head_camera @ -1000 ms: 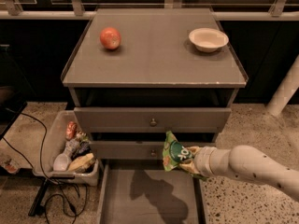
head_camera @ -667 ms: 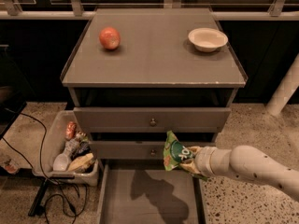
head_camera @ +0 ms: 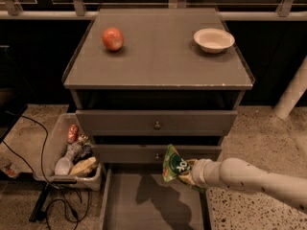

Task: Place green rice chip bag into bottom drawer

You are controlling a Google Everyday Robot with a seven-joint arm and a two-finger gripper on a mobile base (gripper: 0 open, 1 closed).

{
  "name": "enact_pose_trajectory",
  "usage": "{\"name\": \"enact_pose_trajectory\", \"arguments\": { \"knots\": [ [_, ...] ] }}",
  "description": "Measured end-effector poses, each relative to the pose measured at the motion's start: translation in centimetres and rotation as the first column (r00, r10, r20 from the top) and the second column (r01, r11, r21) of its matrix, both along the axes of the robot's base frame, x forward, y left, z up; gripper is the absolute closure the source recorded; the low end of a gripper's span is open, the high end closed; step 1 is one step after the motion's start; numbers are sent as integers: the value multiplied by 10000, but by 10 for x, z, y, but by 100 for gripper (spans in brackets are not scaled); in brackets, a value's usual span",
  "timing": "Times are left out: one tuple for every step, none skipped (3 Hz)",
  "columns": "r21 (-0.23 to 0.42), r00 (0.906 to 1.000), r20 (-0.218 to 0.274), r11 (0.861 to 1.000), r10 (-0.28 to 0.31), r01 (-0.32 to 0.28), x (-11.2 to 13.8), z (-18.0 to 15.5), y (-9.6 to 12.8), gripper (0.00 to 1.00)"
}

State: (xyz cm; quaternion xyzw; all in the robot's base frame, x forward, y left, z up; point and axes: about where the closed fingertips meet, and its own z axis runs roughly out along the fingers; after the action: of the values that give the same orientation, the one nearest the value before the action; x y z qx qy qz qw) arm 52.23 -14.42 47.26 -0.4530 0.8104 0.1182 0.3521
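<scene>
the green rice chip bag (head_camera: 173, 166) is sitting a touch lower and further left than a second ago, so the release into the bottom drawer (head_camera: 125, 202) is looking close. the arm is reaching in from the right, low and nearly level. the gripper (head_camera: 188, 172) is clamping the bag's right edge and holding it in the air over the open drawer's right side.
</scene>
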Motion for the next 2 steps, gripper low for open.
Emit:
{"name": "enact_pose_trajectory", "arguments": {
  "knots": [
    [65,9991,-208,9993,-358,359,10,-68,4,100],
    [-32,9978,-207,9980,-626,625,13,-121,6,100]
  ]
}}
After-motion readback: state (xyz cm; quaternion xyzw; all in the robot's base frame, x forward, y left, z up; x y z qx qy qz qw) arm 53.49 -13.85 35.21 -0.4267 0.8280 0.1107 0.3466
